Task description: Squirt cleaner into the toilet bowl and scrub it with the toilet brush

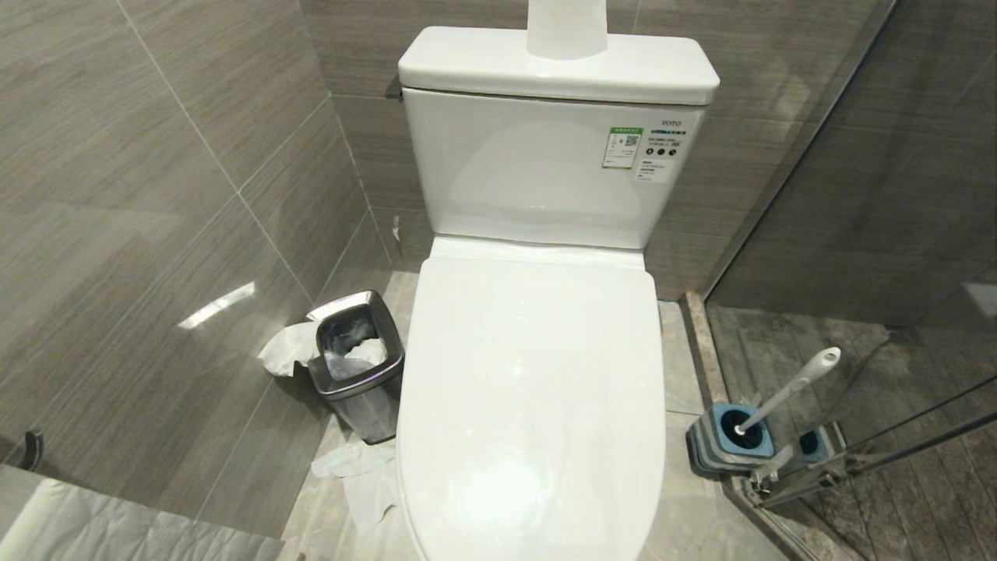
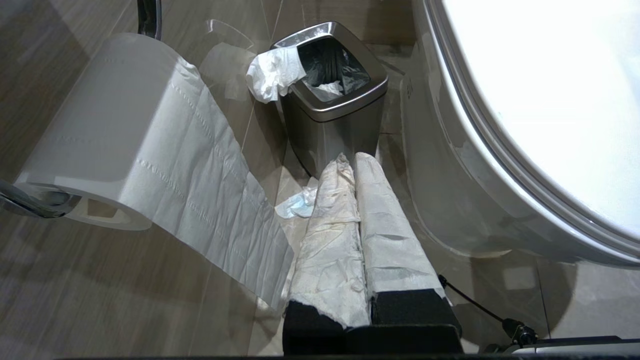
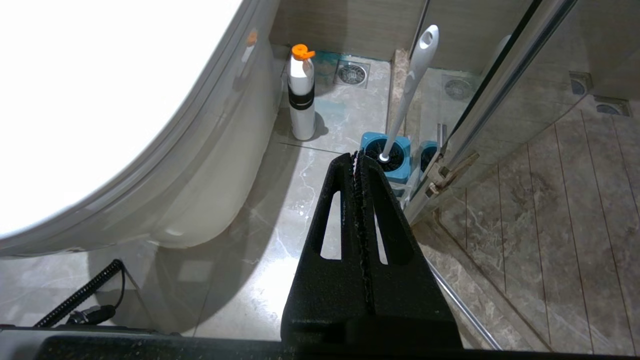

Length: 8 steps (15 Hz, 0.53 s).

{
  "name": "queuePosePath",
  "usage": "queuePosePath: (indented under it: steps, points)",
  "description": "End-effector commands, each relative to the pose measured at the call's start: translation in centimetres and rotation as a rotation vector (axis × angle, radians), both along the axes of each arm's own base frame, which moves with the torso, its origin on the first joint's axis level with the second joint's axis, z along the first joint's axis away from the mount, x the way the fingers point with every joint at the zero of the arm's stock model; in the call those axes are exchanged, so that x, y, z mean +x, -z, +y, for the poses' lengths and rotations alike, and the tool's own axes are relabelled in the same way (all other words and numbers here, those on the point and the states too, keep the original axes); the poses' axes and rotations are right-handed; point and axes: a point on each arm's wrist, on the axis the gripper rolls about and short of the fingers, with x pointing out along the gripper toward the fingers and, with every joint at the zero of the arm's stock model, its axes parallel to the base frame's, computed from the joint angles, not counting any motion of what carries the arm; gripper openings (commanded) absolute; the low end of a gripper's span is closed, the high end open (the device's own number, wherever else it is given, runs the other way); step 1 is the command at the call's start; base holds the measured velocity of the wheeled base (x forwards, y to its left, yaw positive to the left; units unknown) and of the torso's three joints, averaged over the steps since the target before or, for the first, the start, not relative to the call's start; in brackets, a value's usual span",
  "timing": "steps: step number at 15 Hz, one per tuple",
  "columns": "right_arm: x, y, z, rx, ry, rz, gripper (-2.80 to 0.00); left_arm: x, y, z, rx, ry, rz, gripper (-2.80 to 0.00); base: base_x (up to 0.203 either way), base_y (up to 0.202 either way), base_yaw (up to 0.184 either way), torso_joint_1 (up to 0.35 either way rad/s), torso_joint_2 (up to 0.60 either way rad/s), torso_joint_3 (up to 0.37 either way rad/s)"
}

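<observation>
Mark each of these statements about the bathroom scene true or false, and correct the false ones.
1. The white toilet lid is raised. False: it is down, covering the bowl.
2. The white-handled toilet brush stands in its blue-topped holder. True.
3. The square steel waste bin is empty. False: crumpled white paper sits in it and over its rim.
4. The right gripper holds the brush. False: it is shut on nothing, short of the holder.
5. A white bottle with an orange cap stands on the floor beside the toilet. True.
6. The left gripper is wrapped in white paper. True.
</observation>
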Motion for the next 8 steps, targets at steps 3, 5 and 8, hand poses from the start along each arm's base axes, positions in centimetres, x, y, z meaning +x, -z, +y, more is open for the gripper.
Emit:
queuePosePath:
  steps: [3,5,8]
  points:
    - [0.0,0.0,0.0,0.0,0.001,0.001,-2.8,0.01,0.04,0.0,0.0,0.0,0.002,-2.8,0.0,0.0,0.0,0.0,0.0,0.0]
    - [0.0,0.0,0.0,0.0,0.001,0.001,-2.8,0.01,0.04,0.0,0.0,0.0,0.002,-2.8,0.0,0.0,0.0,0.0,0.0,0.0]
    - [0.0,0.0,-0.01,0.0,0.003,0.001,-2.8,0.01,0.04,0.0,0.0,0.0,0.002,-2.8,0.0,0.0,0.0,0.0,0.0,0.0]
